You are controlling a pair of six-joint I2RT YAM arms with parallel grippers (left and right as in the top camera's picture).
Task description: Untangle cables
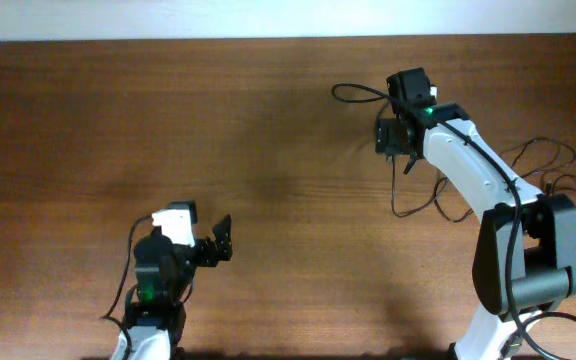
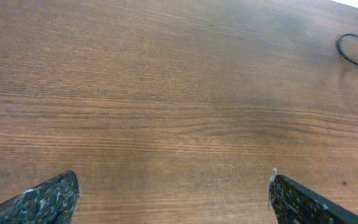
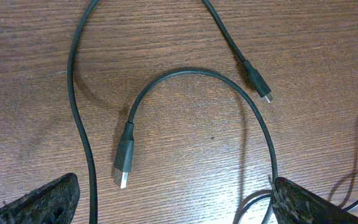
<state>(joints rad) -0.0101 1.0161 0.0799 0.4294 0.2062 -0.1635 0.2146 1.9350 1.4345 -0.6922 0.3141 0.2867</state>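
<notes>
Plainly, both claws stood wide open and neither had hold of anything. The left claw [image 1: 220, 245] hovered low on the near left part of the table [image 1: 168, 110], well apart from the cables [image 1: 395, 195]. In its wrist view only bare wood grain lay between the spread fingertips [image 2: 55, 196].

The cables lay loose on the right side of the table, as thin black strands looping around and behind the right arm. The right claw [image 1: 392, 137] was held over their far left end. In the right wrist view, the right claw [image 3: 174, 186] was spread above several strands without touching them. One cord [image 3: 197, 73] arched across the middle and ended in a flat metal plug [image 3: 122, 174] pointing toward the camera. A second cord came down from the top edge and ended in a small plug [image 3: 261, 90], lying apart from the arch. A third strand [image 3: 73, 99] ran down the left side, just beside the left fingertip.
</notes>
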